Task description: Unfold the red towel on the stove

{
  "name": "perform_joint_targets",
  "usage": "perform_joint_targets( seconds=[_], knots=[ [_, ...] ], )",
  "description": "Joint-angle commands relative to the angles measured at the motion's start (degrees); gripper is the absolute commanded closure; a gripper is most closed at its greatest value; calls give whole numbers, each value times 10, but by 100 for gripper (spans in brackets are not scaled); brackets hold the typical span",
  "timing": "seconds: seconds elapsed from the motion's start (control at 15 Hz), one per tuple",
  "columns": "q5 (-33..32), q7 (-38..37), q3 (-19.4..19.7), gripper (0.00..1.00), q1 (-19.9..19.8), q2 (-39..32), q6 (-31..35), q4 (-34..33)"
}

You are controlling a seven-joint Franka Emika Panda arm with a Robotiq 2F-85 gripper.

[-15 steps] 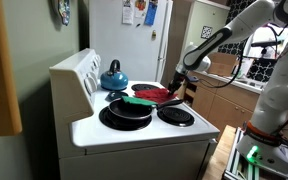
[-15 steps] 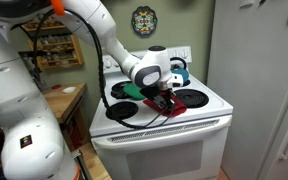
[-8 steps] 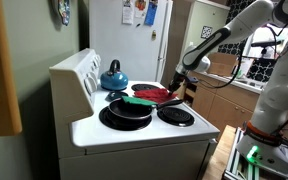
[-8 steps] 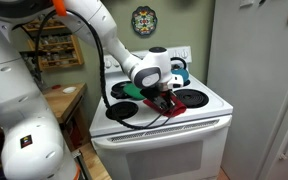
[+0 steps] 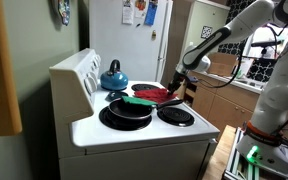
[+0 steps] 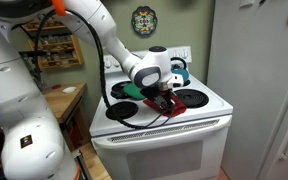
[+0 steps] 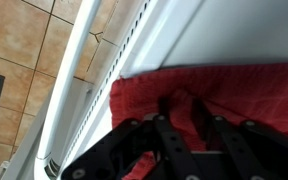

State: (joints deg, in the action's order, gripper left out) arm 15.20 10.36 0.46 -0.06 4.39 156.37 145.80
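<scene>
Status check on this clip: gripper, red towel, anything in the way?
Gripper partly open at a fold of the red towel. Towel bunched, not yet unfolded. Black pan close beside it, blue kettle behind.

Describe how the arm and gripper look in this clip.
The arm is glossy white with rounded segments, an orange ring near one joint and a black cable alongside. The gripper is black, with jointed linkage fingers.
</scene>
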Motion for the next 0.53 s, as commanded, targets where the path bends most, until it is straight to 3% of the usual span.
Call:
perform_joint_targets(
  seconds=[0.0, 0.13, 0.2, 0.27, 0.47],
  knots=[
    [18, 22, 7, 38, 8, -1, 12, 6],
    [23, 27, 7, 22, 9, -5, 14, 4],
    [26, 31, 8, 20, 9, -5, 14, 4],
    [28, 34, 8, 38, 9, -6, 14, 3],
    [38, 46, 8, 58, 9, -7, 13, 3]
  ],
)
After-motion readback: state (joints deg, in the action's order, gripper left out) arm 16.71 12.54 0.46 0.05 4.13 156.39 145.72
